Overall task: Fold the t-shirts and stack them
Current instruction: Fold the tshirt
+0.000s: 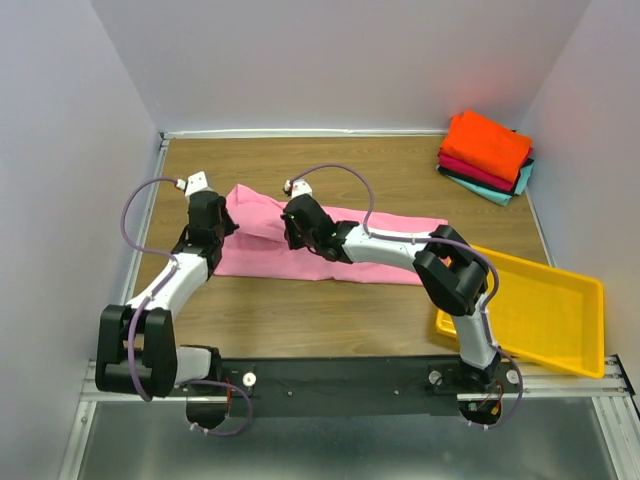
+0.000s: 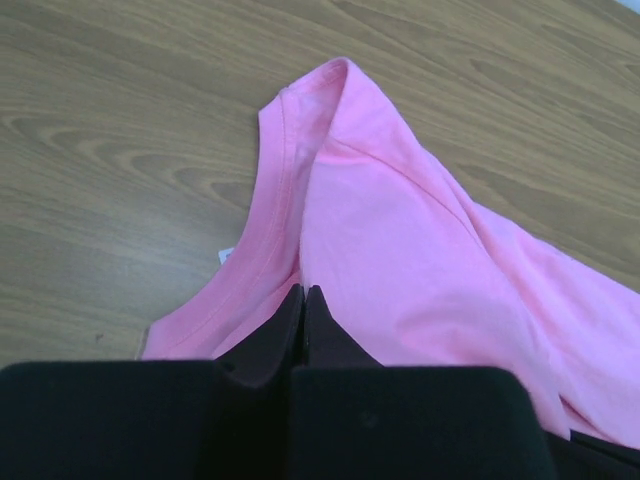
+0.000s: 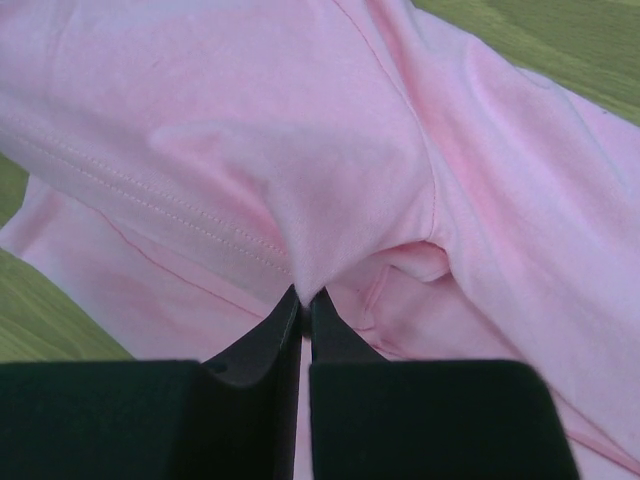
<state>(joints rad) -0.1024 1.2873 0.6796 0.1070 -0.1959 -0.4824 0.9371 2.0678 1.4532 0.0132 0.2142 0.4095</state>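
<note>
While left pincer [image 2: 303, 300] and right pincer [image 3: 303, 298] pinch one t-shirt [image 1: 258, 262], four t-shirts [image 1: 487, 146] lie stacked.

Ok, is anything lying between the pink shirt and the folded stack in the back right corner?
Nothing visible. Only bare table separates the pink shirt at its right end from the stack. The yellow tray sits nearer the front, off that line.
</note>
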